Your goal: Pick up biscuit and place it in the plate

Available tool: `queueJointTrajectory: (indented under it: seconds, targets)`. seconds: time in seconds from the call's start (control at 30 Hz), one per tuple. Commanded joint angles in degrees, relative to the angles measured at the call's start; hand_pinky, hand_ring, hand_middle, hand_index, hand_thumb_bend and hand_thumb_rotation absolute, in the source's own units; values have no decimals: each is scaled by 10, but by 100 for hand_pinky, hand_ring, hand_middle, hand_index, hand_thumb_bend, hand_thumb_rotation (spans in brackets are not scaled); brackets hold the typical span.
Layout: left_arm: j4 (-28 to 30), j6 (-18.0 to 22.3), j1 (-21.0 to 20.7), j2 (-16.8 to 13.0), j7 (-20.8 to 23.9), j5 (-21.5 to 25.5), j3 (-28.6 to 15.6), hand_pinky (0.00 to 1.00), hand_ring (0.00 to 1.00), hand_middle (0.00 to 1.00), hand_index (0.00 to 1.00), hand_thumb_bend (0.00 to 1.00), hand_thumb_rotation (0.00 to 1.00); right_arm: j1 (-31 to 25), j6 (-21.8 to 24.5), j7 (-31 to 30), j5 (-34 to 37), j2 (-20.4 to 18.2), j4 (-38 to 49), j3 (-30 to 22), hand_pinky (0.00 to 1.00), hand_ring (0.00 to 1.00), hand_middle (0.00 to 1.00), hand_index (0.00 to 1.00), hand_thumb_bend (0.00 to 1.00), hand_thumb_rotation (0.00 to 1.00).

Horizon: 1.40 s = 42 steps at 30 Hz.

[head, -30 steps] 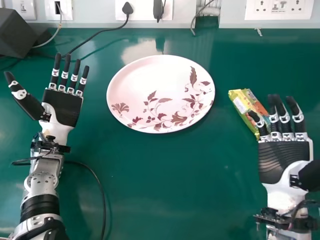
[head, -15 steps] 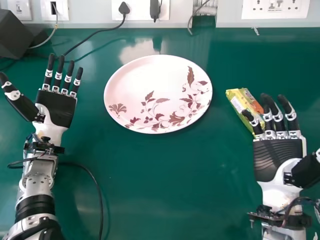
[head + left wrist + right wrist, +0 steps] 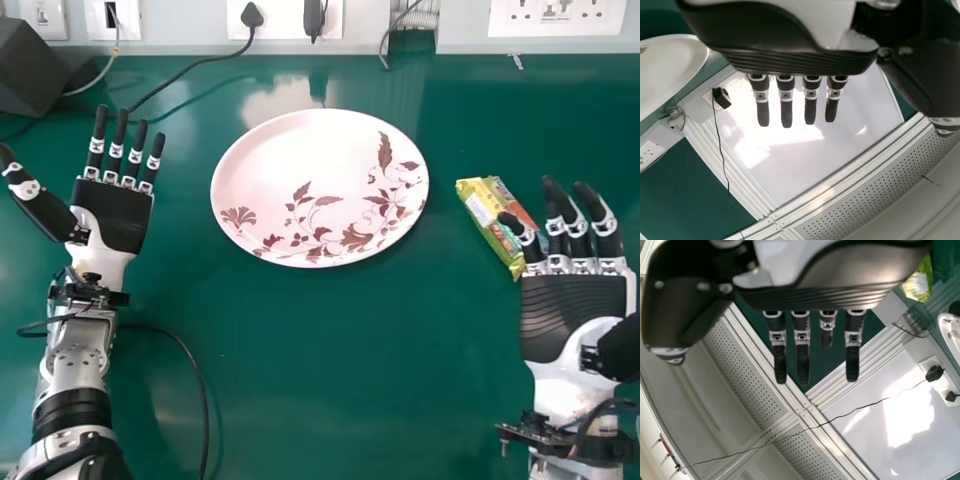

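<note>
I am holding my black-and-white mechanical right hand spread near the slim yellow-green wrapped biscuit packet lying on the glossy green worktop, judging it light, slippery and brittle inside, and favouring a gentle mid-length pinch across its 2 long sides.

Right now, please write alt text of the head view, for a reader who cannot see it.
A biscuit packet lies on a green table, partly hidden by the fingers of the robot's open right hand. Left of it is a leaf-patterned plate and, further left, the open left hand.
</note>
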State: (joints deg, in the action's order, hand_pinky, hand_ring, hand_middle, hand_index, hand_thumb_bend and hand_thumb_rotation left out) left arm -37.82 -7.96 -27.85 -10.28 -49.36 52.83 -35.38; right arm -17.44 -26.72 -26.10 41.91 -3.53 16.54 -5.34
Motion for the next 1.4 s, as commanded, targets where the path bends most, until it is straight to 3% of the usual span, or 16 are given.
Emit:
queueJointTrajectory:
  seconds: [0.0,0.33,0.67,0.87,1.17,1.37]
  targets:
    - [-21,-5,46,20,-1,-5,-5,85,91,96,96,100,81,-4,-2,2,4,-25,-3,2,60,69,74,71,93,14]
    - [6,-2,59,26,2,-7,-1,81,89,95,97,100,80,1,-15,10,-19,-23,2,-1,59,69,74,70,93,13]
    - [25,-5,71,35,13,-10,2,91,92,95,97,100,78,-13,-22,52,-81,-11,53,-1,61,70,75,70,92,12]
    - [32,-3,72,42,25,-14,4,100,96,97,98,97,79,-24,-14,92,-146,2,99,-5,61,71,75,70,93,13]
    - [19,-3,69,38,12,-15,4,99,95,100,99,97,86,-43,-17,150,-268,4,143,-8,61,73,77,70,94,12]
    - [26,-10,73,41,16,-12,4,99,95,98,99,100,85,-53,-12,183,-324,8,166,-11,62,74,78,70,95,11]
